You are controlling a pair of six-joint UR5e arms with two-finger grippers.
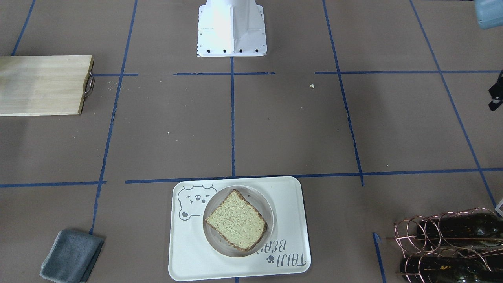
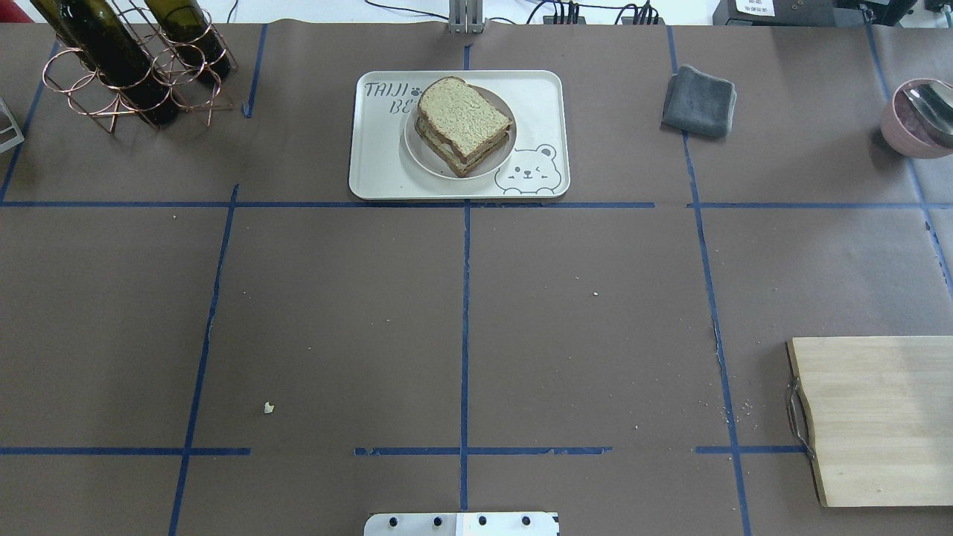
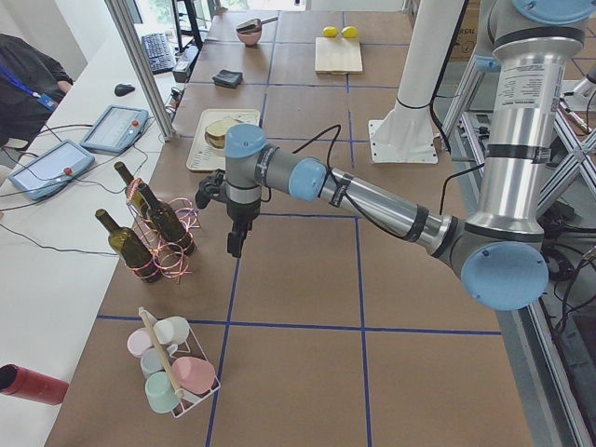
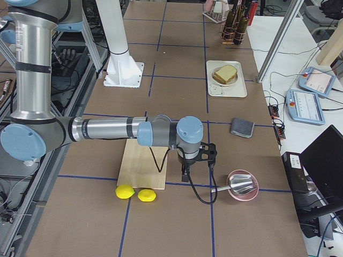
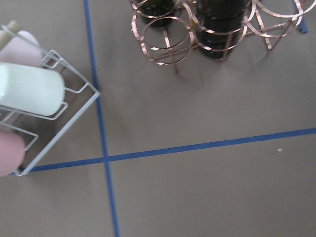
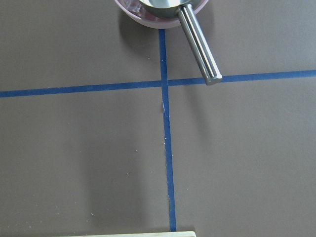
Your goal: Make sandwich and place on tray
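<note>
The sandwich point(image 2: 463, 123), two tan brown-crusted bread slices stacked, sits on a small round white plate point(image 2: 417, 152) on the cream bear tray point(image 2: 536, 97). No egg shows from here. It also shows in the front view point(image 1: 237, 220) on the tray point(image 1: 188, 251). My left gripper point(image 3: 235, 244) hangs over the table beside the wine rack, far from the tray; it is open. My right gripper point(image 4: 185, 174) hangs between the cutting board and the pink bowl; it is open too. Neither wrist view shows fingers.
A pale wooden cutting board point(image 2: 878, 417) lies at the right, with two lemons point(image 4: 134, 194) beside it. A grey cloth point(image 2: 698, 100) lies right of the tray. A copper wine rack point(image 2: 126, 67) with bottles, a wire cup rack point(image 5: 34, 98) and a pink bowl point(image 2: 916, 115) with a metal ladle stand at the edges.
</note>
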